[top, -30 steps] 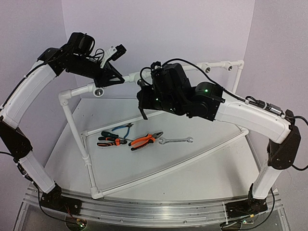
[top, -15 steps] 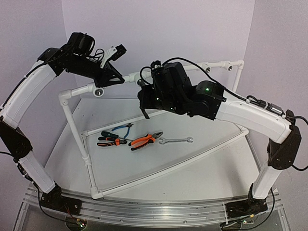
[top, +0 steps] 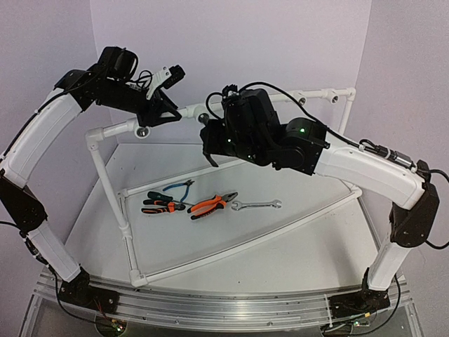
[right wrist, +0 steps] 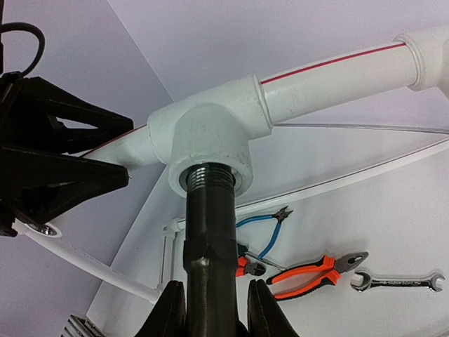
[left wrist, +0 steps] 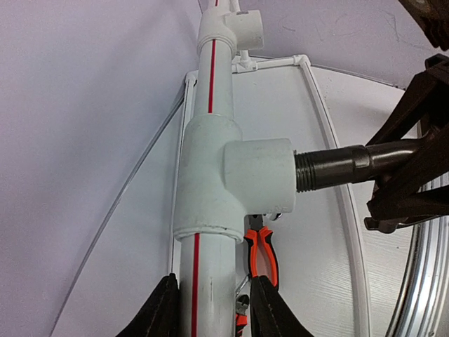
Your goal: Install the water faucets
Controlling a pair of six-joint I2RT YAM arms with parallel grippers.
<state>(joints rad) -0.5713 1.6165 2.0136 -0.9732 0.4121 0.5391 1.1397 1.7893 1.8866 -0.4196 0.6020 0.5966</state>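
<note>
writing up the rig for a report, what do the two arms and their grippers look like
Both the left arm and the right arm have white boxy link shells joined by black joints. Black cables loop over the right wrist, where a green light glows. The left gripper and right gripper have matte black, tapering fingers. No sleeves or printed markings show.

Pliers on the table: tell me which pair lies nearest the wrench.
The bright orange pair, its nose toward the wrench. The blue pair and the dark-handled pair lie farther left.
</note>
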